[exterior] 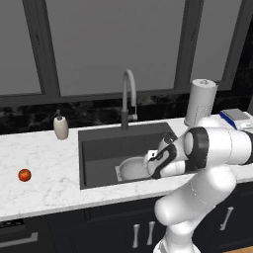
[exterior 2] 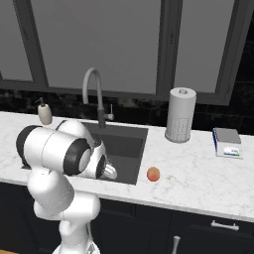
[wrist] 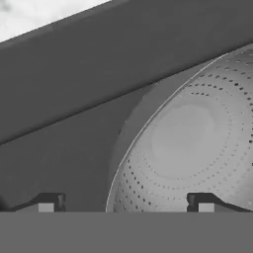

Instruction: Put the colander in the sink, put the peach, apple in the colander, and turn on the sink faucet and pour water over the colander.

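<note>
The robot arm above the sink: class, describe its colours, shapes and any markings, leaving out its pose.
The arm is built of glossy white rounded segments, linked by dark, near-black bands at the joints. Its wrist carries a small white plate with dark markings. The tool ends in two small dark finger tips, each bearing a pale square pad. No cables show.

Matt dark sink (exterior: 99, 148); pale perforated colander (wrist: 192, 148), perhaps plastic; glossy veined marble-look counter (exterior: 44, 158); grey metal-looking faucet (exterior: 128, 94).

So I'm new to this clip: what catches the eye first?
The white arm reaches down into the dark sink, its open gripper straddling the rim of the pale perforated colander on the basin floor. One fruit lies on the counter at each side: apple, peach.
</note>
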{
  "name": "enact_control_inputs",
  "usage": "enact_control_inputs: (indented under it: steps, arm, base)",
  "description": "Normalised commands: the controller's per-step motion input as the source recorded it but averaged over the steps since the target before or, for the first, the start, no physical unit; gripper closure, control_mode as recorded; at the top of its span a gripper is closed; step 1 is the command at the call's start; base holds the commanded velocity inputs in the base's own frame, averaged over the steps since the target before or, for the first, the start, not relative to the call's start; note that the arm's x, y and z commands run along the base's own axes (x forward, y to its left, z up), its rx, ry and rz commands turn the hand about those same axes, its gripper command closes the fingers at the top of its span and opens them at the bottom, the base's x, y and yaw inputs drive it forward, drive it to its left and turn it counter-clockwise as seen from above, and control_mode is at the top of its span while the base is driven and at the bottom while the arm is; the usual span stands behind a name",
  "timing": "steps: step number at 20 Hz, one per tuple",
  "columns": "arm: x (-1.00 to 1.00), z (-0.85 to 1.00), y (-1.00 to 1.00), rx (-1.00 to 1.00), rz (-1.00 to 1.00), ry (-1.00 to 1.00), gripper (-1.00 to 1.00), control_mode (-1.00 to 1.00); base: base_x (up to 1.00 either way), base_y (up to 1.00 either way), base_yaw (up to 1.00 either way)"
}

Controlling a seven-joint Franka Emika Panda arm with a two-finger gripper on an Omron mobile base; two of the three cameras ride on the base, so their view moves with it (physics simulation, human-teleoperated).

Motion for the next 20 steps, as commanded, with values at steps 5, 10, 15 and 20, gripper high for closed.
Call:
enact_control_inputs:
  steps: [5, 10, 15, 20]
  arm:
    - [-0.21, 0.70, -0.04, 0.00, 0.00, -0.04, -1.00, -1.00]
    - [-0.11, 0.85, -0.08, -0.06, 0.00, 0.00, -1.00, -1.00]
    - [-0.22, 0.67, -0.19, -0.04, 0.00, 0.04, -1.00, -1.00]
    - [-0.58, 0.37, -0.54, 0.00, 0.00, 0.00, -1.00, -1.00]
  base:
    - [0.00, 0.00, 0.00]
    - [0.00, 0.00, 0.00]
    - [0.00, 0.00, 0.00]
    - [0.00, 0.00, 0.00]
